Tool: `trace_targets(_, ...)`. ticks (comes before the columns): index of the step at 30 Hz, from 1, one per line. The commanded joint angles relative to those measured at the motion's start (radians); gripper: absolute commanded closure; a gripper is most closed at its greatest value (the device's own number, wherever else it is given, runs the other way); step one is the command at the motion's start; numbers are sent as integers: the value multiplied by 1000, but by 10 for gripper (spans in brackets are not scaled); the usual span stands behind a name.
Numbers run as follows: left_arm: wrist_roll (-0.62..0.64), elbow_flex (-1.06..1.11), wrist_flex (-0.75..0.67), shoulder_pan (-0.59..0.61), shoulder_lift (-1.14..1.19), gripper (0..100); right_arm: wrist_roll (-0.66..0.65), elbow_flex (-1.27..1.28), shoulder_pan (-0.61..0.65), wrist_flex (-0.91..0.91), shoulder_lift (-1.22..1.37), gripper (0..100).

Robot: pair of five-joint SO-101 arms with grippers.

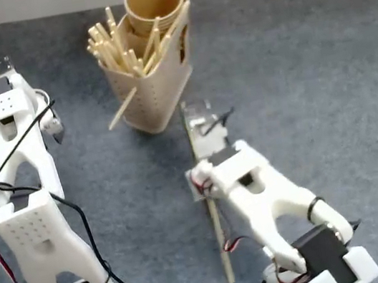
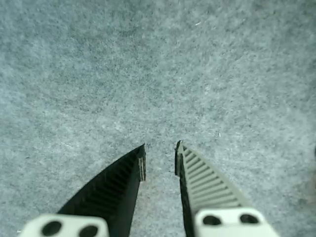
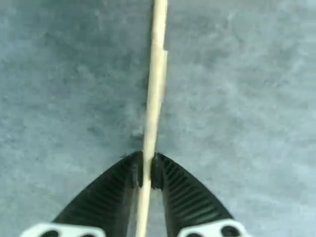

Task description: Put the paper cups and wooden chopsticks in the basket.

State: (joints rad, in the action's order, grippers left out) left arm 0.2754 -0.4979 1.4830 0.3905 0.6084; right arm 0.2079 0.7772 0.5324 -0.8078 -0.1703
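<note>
"Holding anything in your right gripper (image 3: pixel 146 168)?"

"Yes. Its fingers are pinched together on two chopsticks (image 3: pixel 155 84). The sticks lie flat on the gray table (image 3: pixel 256 98), running straight out ahead of my fingertips and back under my wrist."

"And the left gripper (image 2: pixel 159 160)?"

"Fingers apart, nothing between them, bare table below."

"Where do the sticks have to go?"

"Into the basket (image 1: pixel 159 95), which stands just past the sticks' far tip, ahead of my right gripper. The paper cups (image 1: pixel 153 2) are nested in it, with a bundle of chopsticks (image 1: pixel 115 48) standing beside them."

"What worries you?"

"Mostly the grip. The sticks are thin and smooth, and I can't tell how near their middle I have them (my own arm covers that spot from above). If I'm off centre, the long end may droop or swivel as I lift. That end could then catch the basket's wall or the standing bundle and tip the whole thing over. The opening is crowded, too, so a tilted stick might glance off and drop beside it. One stray stick (image 1: pixel 123 109) already leans out low at the basket's side."
</note>
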Motion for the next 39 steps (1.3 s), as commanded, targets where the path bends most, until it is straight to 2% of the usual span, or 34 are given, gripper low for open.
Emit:
trace_targets(1,5,-5,-11,-8,-15,881,-43,-183,-94,-84,-120,994)
trace_targets(7,6,-5,-12,-8,-15,881,-58,-450,-162,-131,-390,994)
trace_targets(11,6,-5,-12,-8,-15,881,-89,-570,-151,-104,-421,994)
trace_targets(13,6,-5,-12,-8,-15,881,-92,-595,-122,-111,-381,994)
trace_targets(18,6,-5,-12,-5,-15,881,-98,-466,-67,-160,-165,994)
trace_targets(25,6,-5,-11,-7,-15,881,-95,-303,-82,111,50,994)
trace_targets(36,6,-5,-8,-5,-15,881,-106,-292,-21,159,219,985)
trace_targets(39,6,-5,-6,-5,-15,881,-137,-300,-24,159,282,924)
